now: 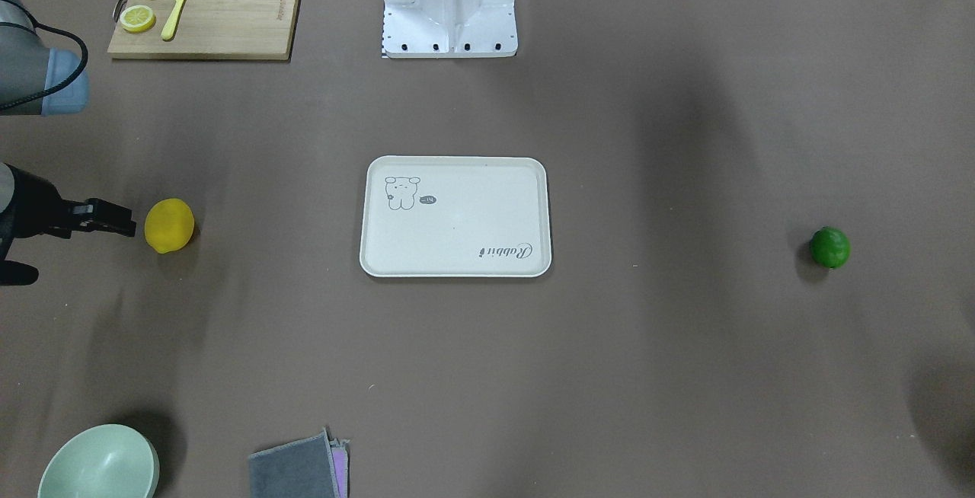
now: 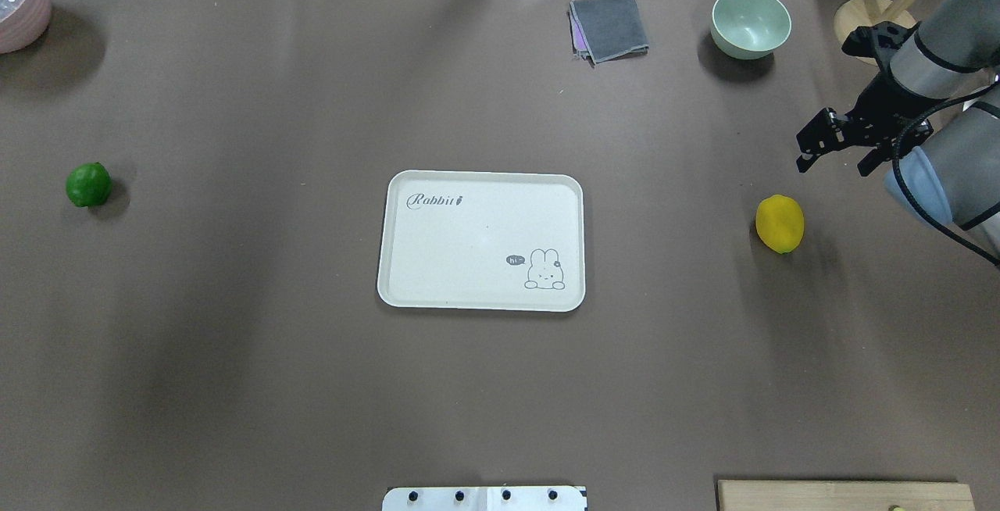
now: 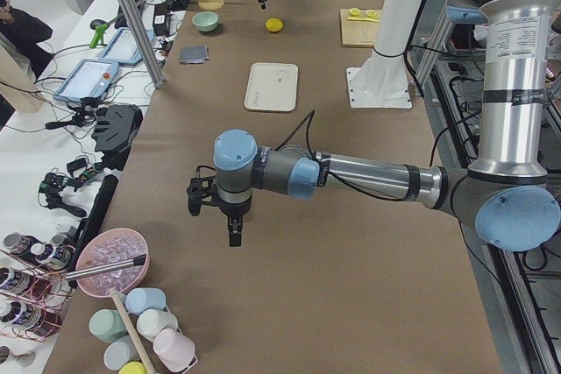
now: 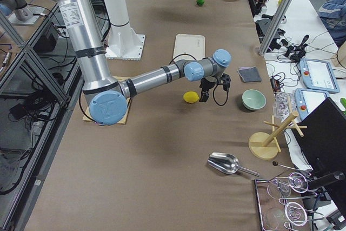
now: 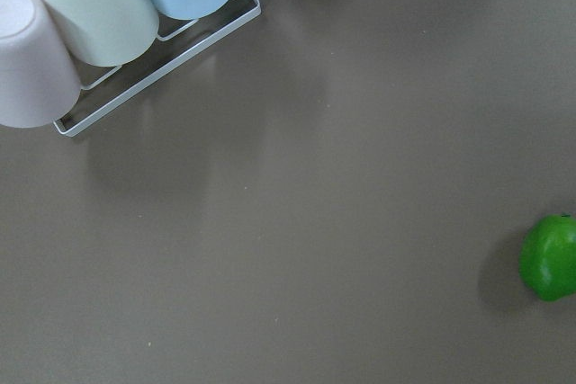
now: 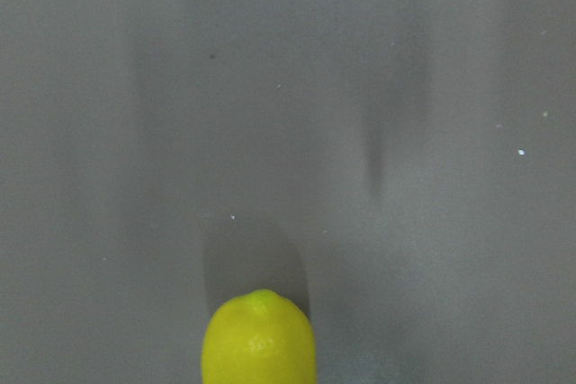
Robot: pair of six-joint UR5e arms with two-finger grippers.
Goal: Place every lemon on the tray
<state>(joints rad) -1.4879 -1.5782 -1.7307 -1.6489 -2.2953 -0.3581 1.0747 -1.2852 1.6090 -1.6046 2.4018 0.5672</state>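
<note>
Right fingers (image 2: pixel 812 142) are spread wide, apart from the yellow lemon (image 2: pixel 780 223), at its one o'clock seen overhead. Left fingers (image 3: pixel 194 201): spread cannot be told. On the tabletop (image 2: pixel 234 355), the tray (image 2: pixel 480 178), lettered "Rabbit" and "hi", has the yellow lemon at three o'clock and the green lemon (image 2: pixel 88 184) at nine.

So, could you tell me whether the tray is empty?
Empty: the tray is bare; yellow lemon and green lemon lie on the table.

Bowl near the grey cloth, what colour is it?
The bowl is pale green, clearest in the overhead view.
</note>
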